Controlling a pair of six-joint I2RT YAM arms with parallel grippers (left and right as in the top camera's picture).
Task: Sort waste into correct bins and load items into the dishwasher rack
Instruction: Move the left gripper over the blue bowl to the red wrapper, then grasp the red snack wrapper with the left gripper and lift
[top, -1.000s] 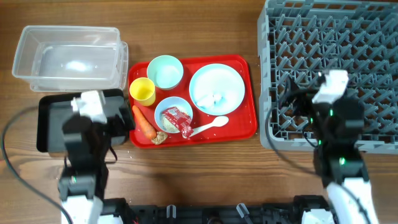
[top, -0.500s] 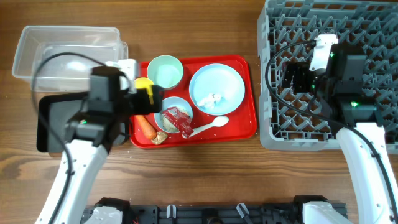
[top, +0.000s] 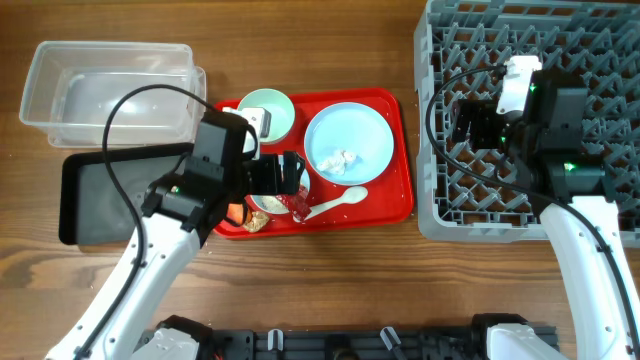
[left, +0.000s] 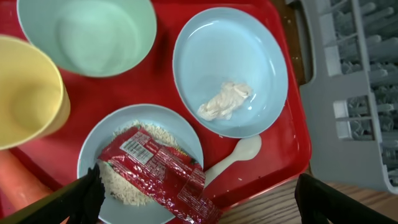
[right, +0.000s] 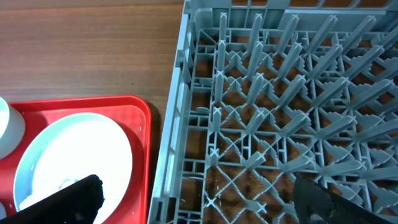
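My left gripper (top: 283, 176) (left: 202, 202) is open and empty, hovering over a pale blue bowl (left: 140, 162) of white rice grains with the red-and-white wrapper (left: 163, 172) lying across it. The yellow cup (left: 25, 93), a pale green bowl (left: 87, 31) (top: 265, 112), the carrot (left: 15, 186) and the white spoon (left: 236, 158) (top: 340, 203) lie around it. The blue plate (top: 348, 140) (left: 230, 62) holds a small white lump. A beige lump (top: 257, 222) sits at the tray's front. My right gripper (top: 466, 126) (right: 199, 205) is open and empty above the grey rack (top: 540, 60) (right: 280, 124).
Everything sits on a flat red serving tray (top: 400, 190) at mid-table. The clear tub (top: 110, 90) stands at the back left, with the black tray (top: 100, 195) in front of it. The rack's left wall is close to the red tray's right edge.
My left arm has swung right, from over the black tray to over the rice bowl, and hides the yellow cup from overhead. My right arm moved back slightly over the rack, then stayed still.
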